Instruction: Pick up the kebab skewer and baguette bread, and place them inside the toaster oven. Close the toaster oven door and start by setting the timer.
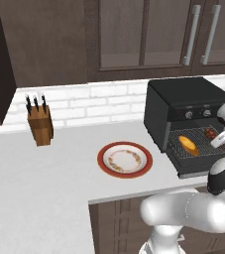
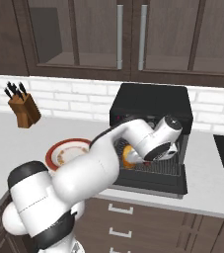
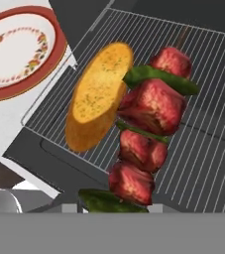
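Note:
The toaster oven [image 1: 183, 99] stands on the counter at the right with its toaster oven door [image 1: 203, 171] dropped open. The baguette bread [image 3: 98, 96] lies on the wire rack [image 3: 208, 124], towards its left side. My gripper [image 1: 217, 138] reaches into the oven mouth and is shut on the kebab skewer [image 3: 148, 129], red meat chunks with green pepper pieces. The skewer hangs just right of the baguette over the rack; whether it touches the wires I cannot tell. In the right base view my arm covers most of the oven opening, with a bit of baguette [image 2: 127, 157] showing.
A red-rimmed plate [image 1: 125, 159] with nothing on it sits on the counter left of the oven. A wooden knife block [image 1: 39, 124] stands by the tiled back wall at far left. Wall cabinets hang above. A row of knobs [image 1: 198, 113] runs over the oven opening.

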